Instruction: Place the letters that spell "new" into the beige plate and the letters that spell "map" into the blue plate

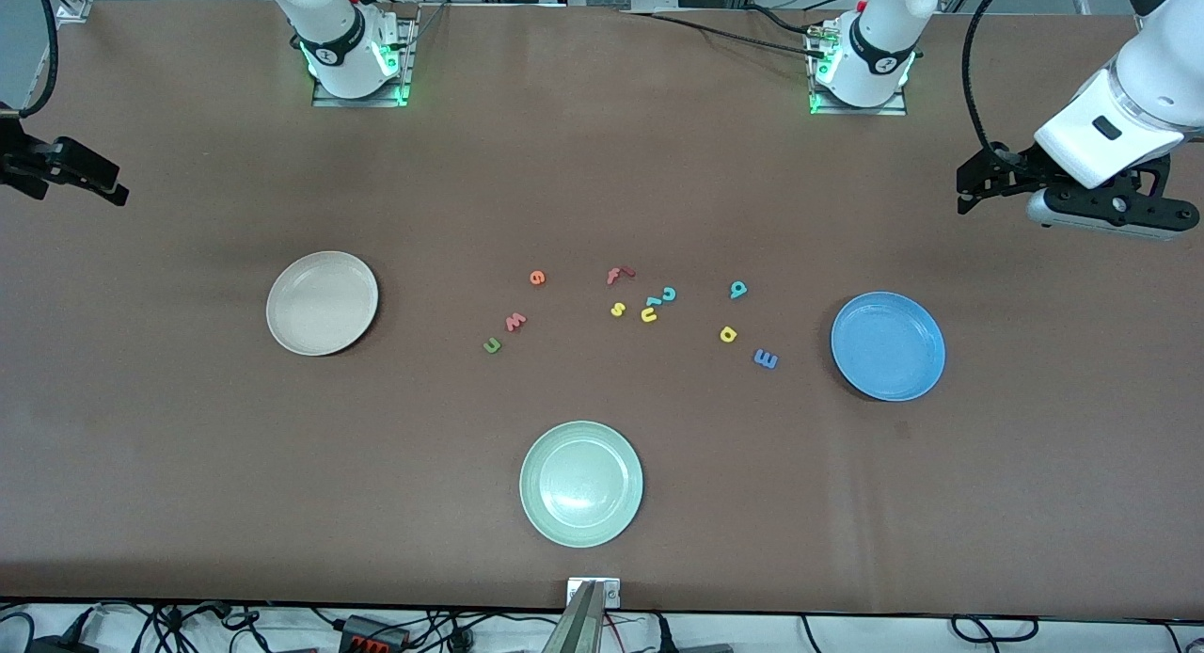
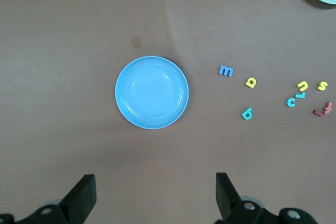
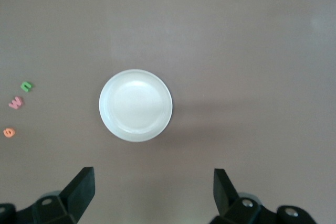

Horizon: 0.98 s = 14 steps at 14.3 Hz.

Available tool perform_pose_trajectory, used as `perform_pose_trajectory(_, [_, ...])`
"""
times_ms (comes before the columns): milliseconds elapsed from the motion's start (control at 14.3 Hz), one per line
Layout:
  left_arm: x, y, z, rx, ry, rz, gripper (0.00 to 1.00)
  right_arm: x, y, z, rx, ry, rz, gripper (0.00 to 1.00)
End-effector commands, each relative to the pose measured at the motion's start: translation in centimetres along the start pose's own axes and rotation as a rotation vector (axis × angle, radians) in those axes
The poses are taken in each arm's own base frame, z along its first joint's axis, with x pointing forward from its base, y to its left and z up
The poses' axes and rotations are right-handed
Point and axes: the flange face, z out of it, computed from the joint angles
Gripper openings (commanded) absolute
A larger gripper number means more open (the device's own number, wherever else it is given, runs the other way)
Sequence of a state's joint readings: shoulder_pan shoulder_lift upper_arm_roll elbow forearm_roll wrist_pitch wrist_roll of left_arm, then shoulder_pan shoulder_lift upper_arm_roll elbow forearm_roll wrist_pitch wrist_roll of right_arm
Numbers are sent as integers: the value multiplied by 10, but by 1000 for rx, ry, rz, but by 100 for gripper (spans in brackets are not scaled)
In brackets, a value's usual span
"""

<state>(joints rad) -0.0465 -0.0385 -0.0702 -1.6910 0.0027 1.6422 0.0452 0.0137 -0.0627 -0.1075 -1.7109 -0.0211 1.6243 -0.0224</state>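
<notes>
**Both arms wait high, fingers spread, letters untouched on the table**

We see a wide brown table (image 1: 602,164) with cables and frame rails along its edges. Both arms wait, raised at the table's two ends.

The left gripper (image 2: 156,195) hangs over the left arm's end, its fingers (image 2: 227,192) wide apart and holding nothing. The blue plate (image 2: 151,93) lies on the table below and ahead of those fingertips, bare. Off to one side of it, well clear of the fingers, sit the blue m (image 2: 226,71), the yellow letter (image 2: 251,82) and the teal letter (image 2: 247,113).

The right gripper (image 3: 154,190) hangs over the right arm's end, fingers likewise apart and empty. The beige plate (image 3: 135,105) lies below and ahead of them, bare. The green n (image 3: 26,85), the pinkish w (image 3: 16,102) and the orange e (image 3: 9,132) sit in a loose row well apart from the fingers.

Between the two groups lie what we take for a red f (image 1: 618,276), a yellow s (image 1: 618,309), a yellow u (image 1: 649,314) and a teal c (image 1: 668,294). A pale green plate (image 1: 581,484) lies nearest the front camera.
</notes>
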Motion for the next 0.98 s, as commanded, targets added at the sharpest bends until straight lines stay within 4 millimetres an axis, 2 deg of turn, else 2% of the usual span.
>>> perform_pose_trajectory(0, [3,1,-6,19,-6,19,100,-4,3,4,-11,-21,-15,100])
perform_pose_trajectory(280, [3,1,-4,17,-12,6,100,-2,3,4,-12,-12,-16,100])
perform_pose_trajectory(420, [4,0,-3,17,-13,8,100,4,0,17,-14,-38,-21,100])
perform_pose_trajectory(560, [6,1,0,18,-13,17,100,15,-12,41,-20,-80,-40,100])
perform_pose_trajectory(770, [10,2,7,5,-23,6,100,41,-61,103,-37,-168,-115,100])
perform_pose_trajectory(910, [18,3,23,-1,-55,9,100,48,-112,148,-57,-232,-189,100])
